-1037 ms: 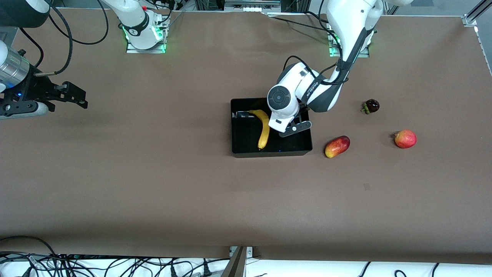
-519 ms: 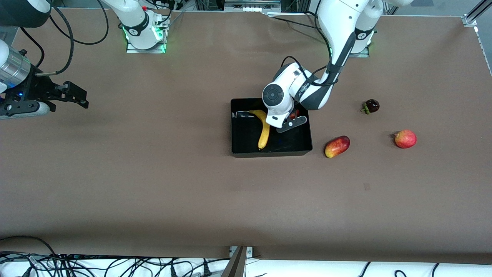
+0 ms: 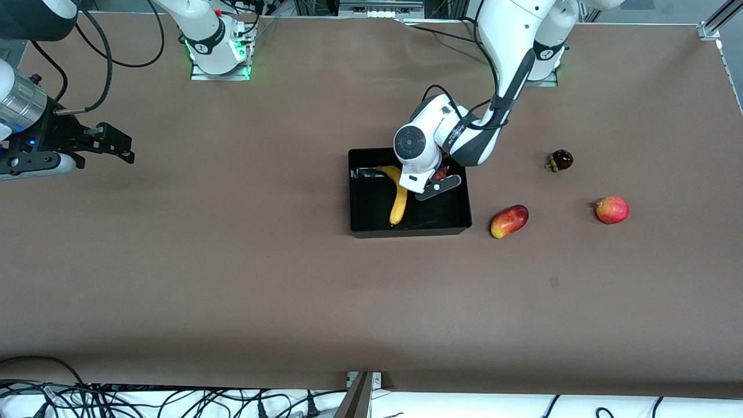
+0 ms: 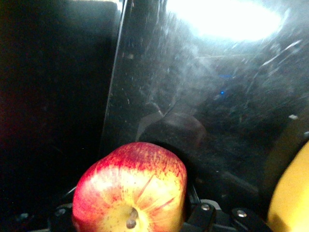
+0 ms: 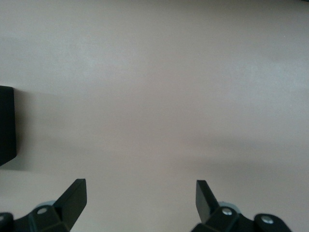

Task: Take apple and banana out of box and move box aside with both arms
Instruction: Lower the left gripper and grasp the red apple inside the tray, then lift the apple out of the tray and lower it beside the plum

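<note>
The black box stands mid-table. In it lie the yellow banana and, beside it toward the left arm's end, the red-and-yellow apple. My left gripper reaches down into the box and is shut on the apple, which fills the space between its jaws and rests low over the glossy box floor. An edge of the banana shows beside it. My right gripper waits open over bare table at the right arm's end, nothing between its fingertips.
On the table toward the left arm's end lie an oblong red-yellow fruit beside the box, a round red fruit and a small dark purple fruit. Cables run along the table's near edge.
My left gripper has moved deeper into the box, toward the banana and the robots' side, and its jaws have closed in on the apple. The right arm has not moved.
</note>
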Controlling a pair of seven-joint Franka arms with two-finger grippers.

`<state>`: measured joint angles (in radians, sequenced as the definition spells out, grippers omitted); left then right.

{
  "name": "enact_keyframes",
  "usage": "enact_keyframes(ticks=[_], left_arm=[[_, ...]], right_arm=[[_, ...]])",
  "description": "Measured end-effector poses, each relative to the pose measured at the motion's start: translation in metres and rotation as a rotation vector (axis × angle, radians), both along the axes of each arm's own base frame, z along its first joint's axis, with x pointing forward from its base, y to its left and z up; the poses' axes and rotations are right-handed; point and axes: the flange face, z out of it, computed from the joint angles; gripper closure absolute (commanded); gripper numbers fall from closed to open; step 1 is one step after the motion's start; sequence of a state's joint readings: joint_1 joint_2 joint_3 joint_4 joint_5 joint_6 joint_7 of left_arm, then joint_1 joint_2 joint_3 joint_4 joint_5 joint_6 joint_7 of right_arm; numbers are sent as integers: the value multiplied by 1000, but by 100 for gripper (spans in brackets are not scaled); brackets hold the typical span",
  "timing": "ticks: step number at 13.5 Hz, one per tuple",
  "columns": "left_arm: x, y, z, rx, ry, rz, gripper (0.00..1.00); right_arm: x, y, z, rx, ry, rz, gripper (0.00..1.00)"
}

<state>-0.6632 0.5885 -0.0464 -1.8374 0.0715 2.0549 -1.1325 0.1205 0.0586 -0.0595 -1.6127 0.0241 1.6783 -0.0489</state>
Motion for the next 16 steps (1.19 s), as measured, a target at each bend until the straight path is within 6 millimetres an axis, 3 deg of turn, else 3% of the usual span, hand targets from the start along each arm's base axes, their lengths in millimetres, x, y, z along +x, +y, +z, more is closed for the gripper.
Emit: enact_keyframes(ticks=[2,5,7,8,10,12,14,16], left_arm=[[13,-2,30,3,-6,11,81],[43,7,111,33,14,47,81],[70,44,153,35,78,14,80],[89,77,162,18,119,-14,76],[123,165,160,-46,216,-67,69],[131,237,137,-115,315,-123,69],[120,276,99,-175,361,-184,67],[98,301,54,-228,323,-248,64]], right_arm=[[0,0,0,0,0,0,0],[0,0,0,0,0,0,0],[0,0,0,0,1,0,0],[0,0,0,0,1,0,0],[0,-1,0,0,4,-1,0],[0,-1,-1,0,7,-1,0],[-1,-1,-1,-1,9,-1,0],[-1,-1,-1,-1,10,-1,0]])
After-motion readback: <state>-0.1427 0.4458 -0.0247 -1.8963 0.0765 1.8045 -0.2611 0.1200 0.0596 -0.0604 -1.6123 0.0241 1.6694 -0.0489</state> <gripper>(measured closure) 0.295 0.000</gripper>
